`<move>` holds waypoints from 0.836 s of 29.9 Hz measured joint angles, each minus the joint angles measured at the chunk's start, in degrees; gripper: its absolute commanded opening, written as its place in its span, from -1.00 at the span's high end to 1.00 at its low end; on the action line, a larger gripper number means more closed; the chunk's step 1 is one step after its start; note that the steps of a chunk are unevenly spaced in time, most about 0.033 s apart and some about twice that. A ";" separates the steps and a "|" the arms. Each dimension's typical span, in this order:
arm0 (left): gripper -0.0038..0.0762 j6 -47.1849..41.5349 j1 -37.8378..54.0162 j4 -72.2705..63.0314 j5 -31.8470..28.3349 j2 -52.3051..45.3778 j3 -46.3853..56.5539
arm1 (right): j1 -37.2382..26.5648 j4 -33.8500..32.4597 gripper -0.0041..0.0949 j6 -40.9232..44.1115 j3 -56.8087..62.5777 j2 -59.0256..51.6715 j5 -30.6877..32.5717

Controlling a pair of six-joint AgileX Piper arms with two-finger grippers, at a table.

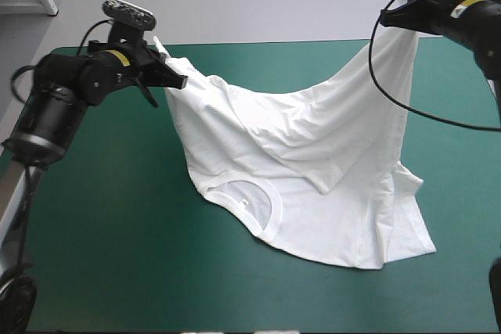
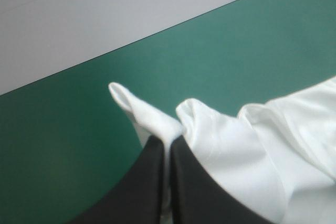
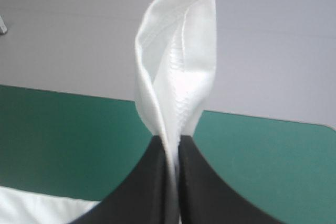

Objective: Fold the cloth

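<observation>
Table: a flat table under a teal-green cover (image 1: 102,256) (image 2: 236,51) (image 3: 63,124) carries the lower part of the garment, right of its middle.
Cloth on the table: a white short-sleeved fabric T-shirt (image 1: 329,162) (image 2: 252,145) (image 3: 178,66) lies with its neck end on the cover. Its nearest corner spreads flat to the right of the table's middle.
Neckline: the round ribbed collar opening (image 1: 250,197) rests on the cover at the near left side of the T-shirt.
Cloth in the air: farther back the fabric leaves the table and hangs in a slack sag between the two grippers, with long soft folds running down toward the middle.
Left gripper: the black fin-fingered left gripper (image 1: 178,77) (image 2: 169,140) is raised over the far left part of the table. Its fingers are pressed almost together on one far corner of the T-shirt, and a small rolled tab of cloth pokes out past the tips.
Right gripper: the matching black right gripper (image 1: 390,15) (image 3: 170,142) stands higher, over the far right of the table. Its fingers pinch the other far corner, and a stitched loop of hem stands up beyond the tips.
</observation>
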 measured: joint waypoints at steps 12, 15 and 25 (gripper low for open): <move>0.73 -1.74 0.07 0.00 -33.18 23.45 2.13 | 0.00 0.42 0.82 -0.05 0.36 26.22 -13.90; 0.25 -1.85 0.70 0.00 -39.30 28.08 2.13 | 0.00 1.33 0.28 -0.05 0.36 29.54 -15.50; -0.33 -1.85 3.38 0.00 -30.38 29.34 0.20 | 0.00 1.44 -0.65 -0.05 0.40 28.88 -6.52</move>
